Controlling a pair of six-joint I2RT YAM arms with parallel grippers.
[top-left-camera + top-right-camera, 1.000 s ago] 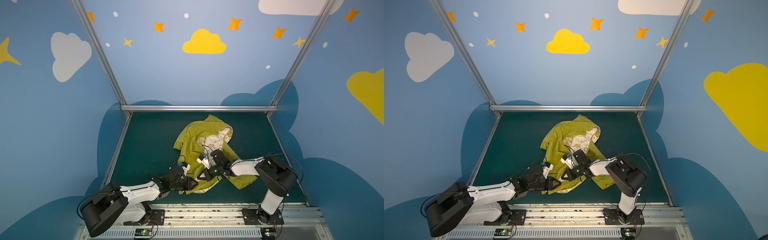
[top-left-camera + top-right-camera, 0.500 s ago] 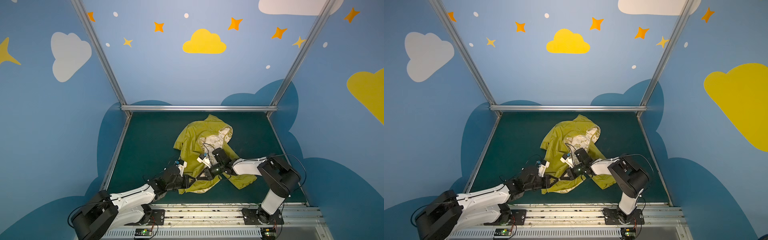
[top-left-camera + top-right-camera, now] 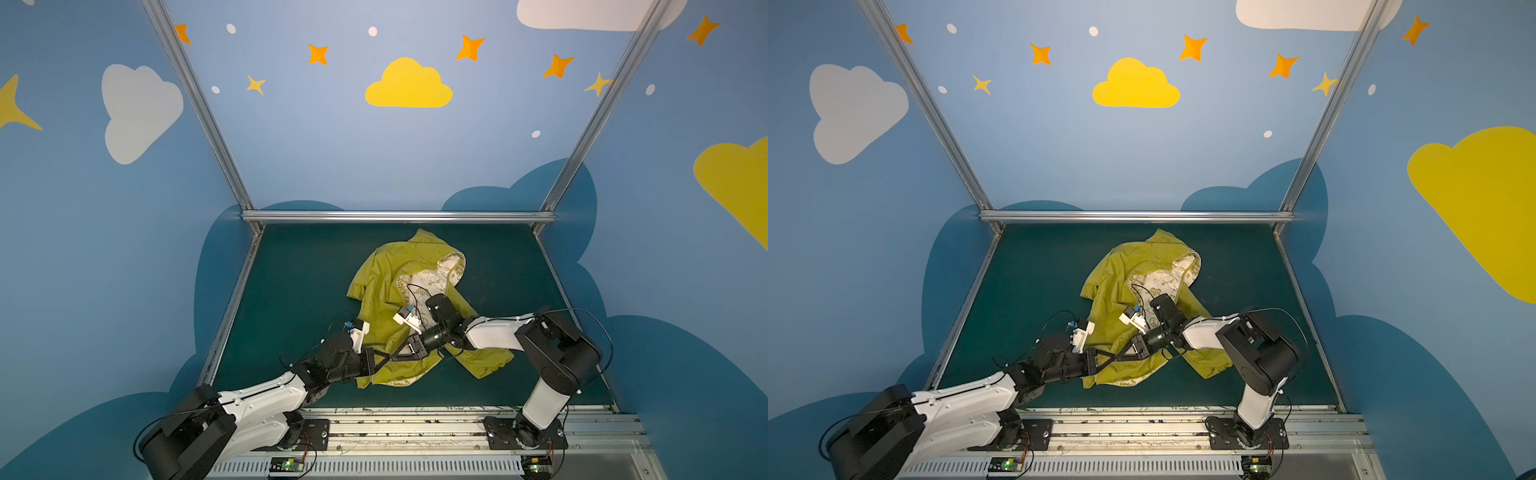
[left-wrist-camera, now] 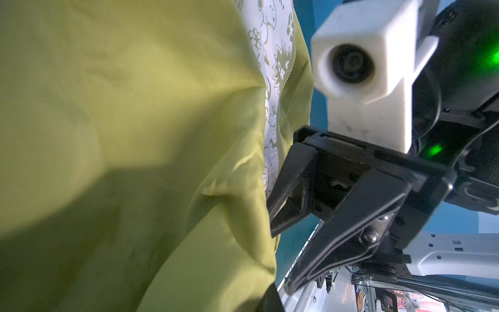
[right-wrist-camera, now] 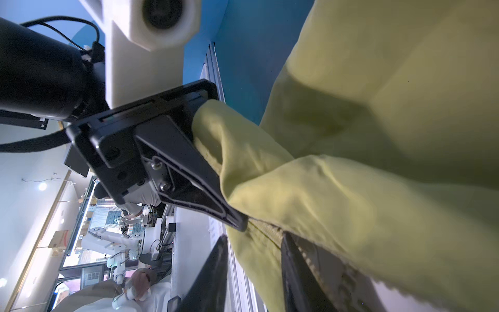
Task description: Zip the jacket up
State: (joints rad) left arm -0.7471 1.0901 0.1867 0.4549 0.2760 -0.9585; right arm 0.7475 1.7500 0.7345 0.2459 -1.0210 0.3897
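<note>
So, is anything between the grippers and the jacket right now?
Nothing visible. The left gripper pinches the jacket at its lower front edge, and the right gripper stands open around the same edge.

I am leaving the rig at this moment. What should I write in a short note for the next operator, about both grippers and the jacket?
The left gripper is shut on the jacket, near its lower edge.
The right gripper is open, tip to tip with it. A zipper edge lies between its fingers, not gripped.
The jacket lies crumpled on the green table, front open, printed lining showing.
Done: nothing zipped that I can see.
Left: find the slider (not visible), join both zipper sides, pull up.
</note>
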